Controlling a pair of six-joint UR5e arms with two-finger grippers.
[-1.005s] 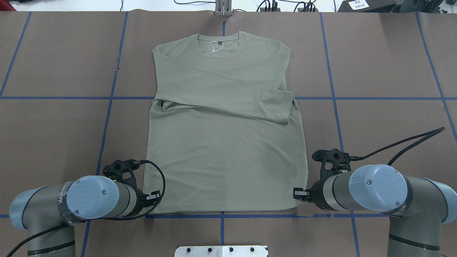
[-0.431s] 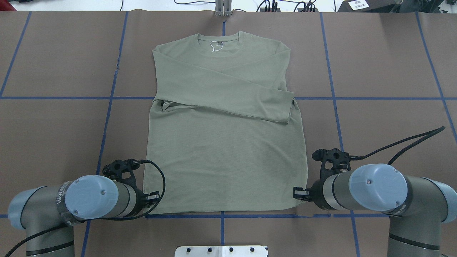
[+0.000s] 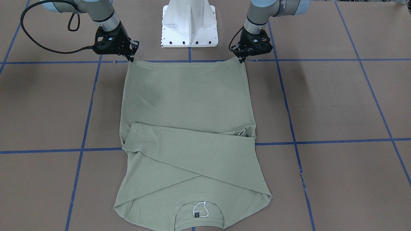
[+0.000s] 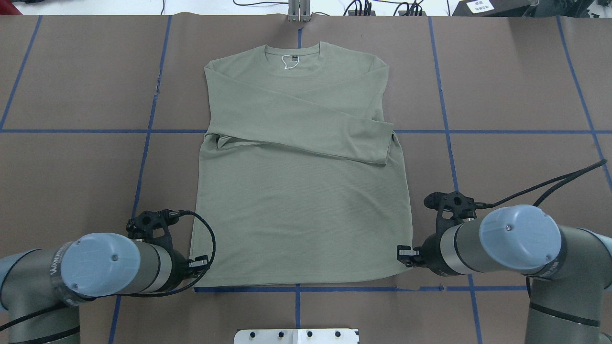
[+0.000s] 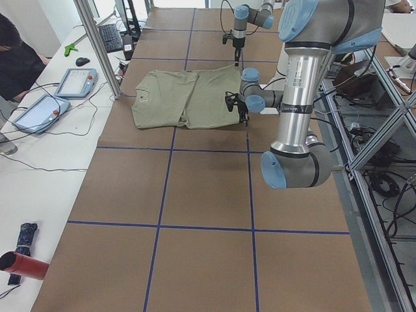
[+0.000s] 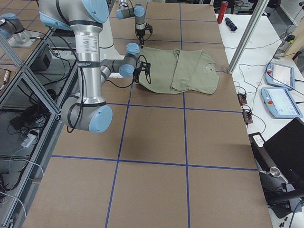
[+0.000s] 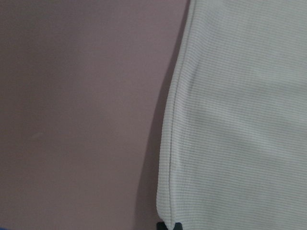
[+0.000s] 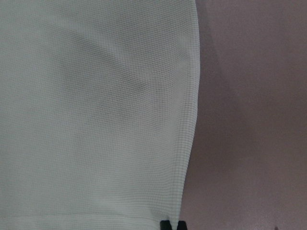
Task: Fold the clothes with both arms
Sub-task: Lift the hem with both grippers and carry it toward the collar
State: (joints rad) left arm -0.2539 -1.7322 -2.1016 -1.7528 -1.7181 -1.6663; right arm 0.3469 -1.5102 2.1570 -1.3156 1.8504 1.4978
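Brown-papered table (image 4: 71, 167) holds the shirt (image 4: 301, 215), its two hem corners pinched by the left fingers (image 3: 240, 58) and right fingers (image 3: 131, 57).

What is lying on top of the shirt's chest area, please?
Both long sleeves are folded across the shirt, one crossing over the other. They cover most of the chest, so whatever is on the fabric beneath them cannot be seen.

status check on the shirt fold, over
Both shut on hem corners: left gripper, right gripper. The sage-green long-sleeve shirt lies flat, sleeves folded across chest. Nothing lying on it.
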